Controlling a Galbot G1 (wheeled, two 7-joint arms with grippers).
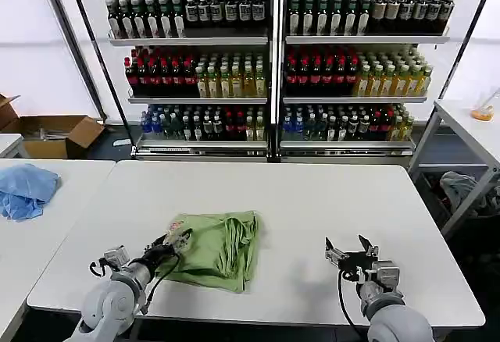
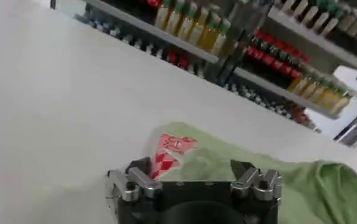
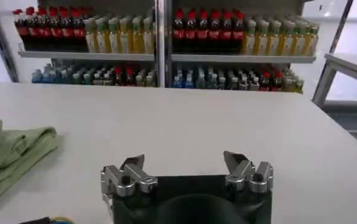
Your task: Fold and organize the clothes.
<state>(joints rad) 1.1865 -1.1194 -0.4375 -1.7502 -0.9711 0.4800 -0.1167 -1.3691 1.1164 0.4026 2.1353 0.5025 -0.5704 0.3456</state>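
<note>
A light green shirt [image 1: 216,248] lies bunched on the white table [image 1: 312,201], front centre-left. Its red and white print [image 2: 171,152] shows at the far left corner in the left wrist view. My left gripper [image 1: 178,242] is open at the shirt's left edge, its fingers spread over the fabric [image 2: 239,176] with the print between them. My right gripper [image 1: 350,248] stands open above bare table to the right of the shirt, nothing between its fingers. The right wrist view shows the shirt [image 3: 8,155] off to one side of that gripper [image 3: 184,163].
A blue cloth [image 1: 25,190] lies on a second table at the left. Shelves of bottles [image 1: 273,69] stand behind the table. A cardboard box [image 1: 55,135] sits on the floor at back left, and another table [image 1: 473,127] is at the right.
</note>
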